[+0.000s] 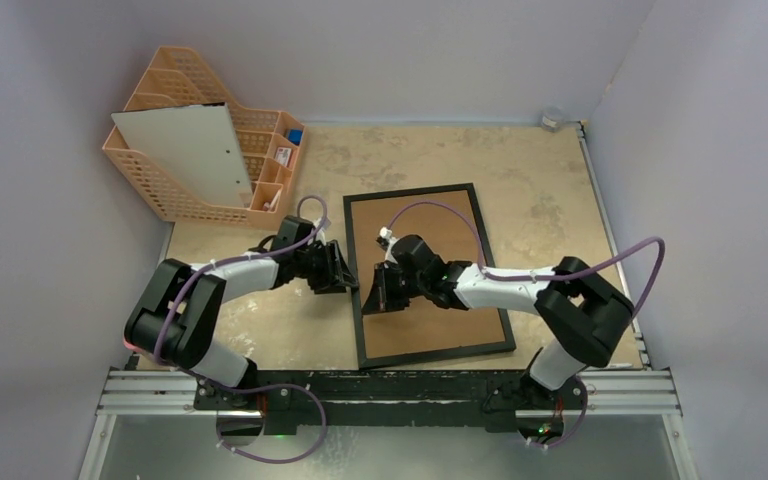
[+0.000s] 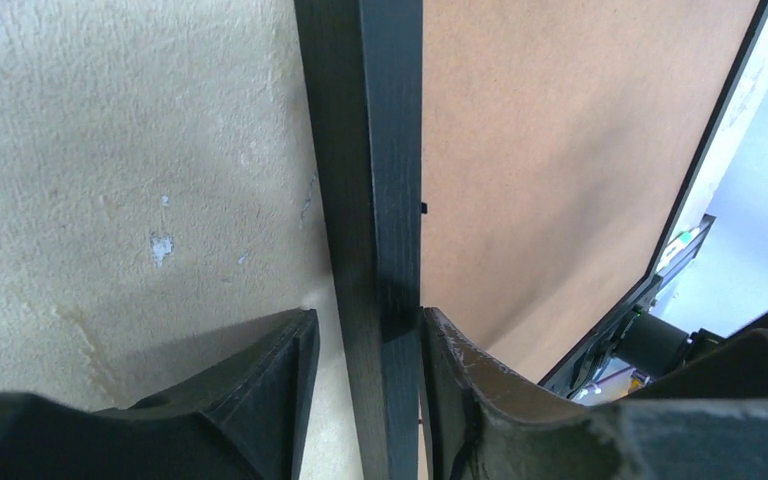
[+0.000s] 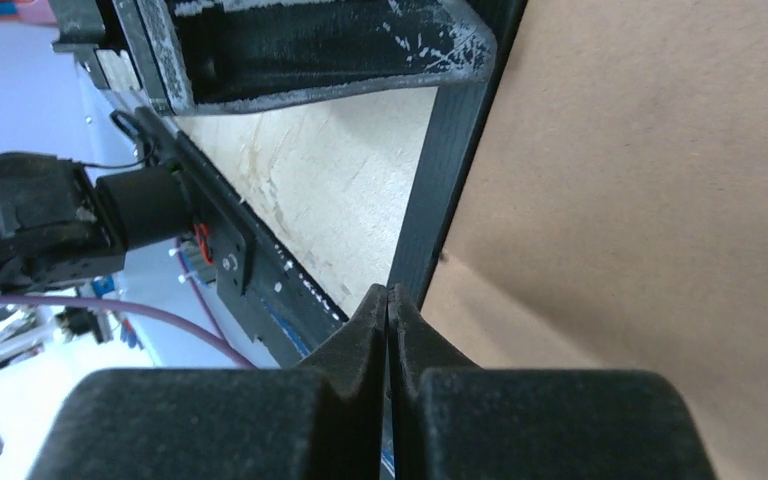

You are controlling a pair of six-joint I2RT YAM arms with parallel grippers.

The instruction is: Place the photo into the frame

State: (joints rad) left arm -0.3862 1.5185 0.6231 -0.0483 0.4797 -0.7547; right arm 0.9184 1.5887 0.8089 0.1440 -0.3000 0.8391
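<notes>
- At the upper left of the top view, an orange basket organiser (image 1: 160,190) stood on the table (image 1: 550,200). A white board (image 1: 185,150) leaned tilted across its front compartments.
- Below it, at the left, the left arm (image 1: 240,270) reached rightward toward the centre of the table.
- The left gripper (image 2: 368,318) was at the left edge of the frame (image 1: 430,330), about halfway down that edge. In the left wrist view its jaws were spread and straddled the black rail. One finger (image 2: 260,380) lay on the table side, with a sliver of table showing between it and the rail. The other sat against the rail on the board side.
- The frame lay flat in the centre of the table, back up, its thin black border around a brown board (image 2: 560,150). It was turned slightly, so its lower end sat further right than its upper end.
- The right gripper (image 3: 388,295) was just right of the left gripper, over the same left edge. In the right wrist view its fingers (image 3: 355,350) were pressed together, with their tips at the seam where the black border met the brown board. Whether anything thin was caught between them could not be told.
- At the right, the right arm (image 1: 585,310) stretched leftward across the middle of the frame.
</notes>
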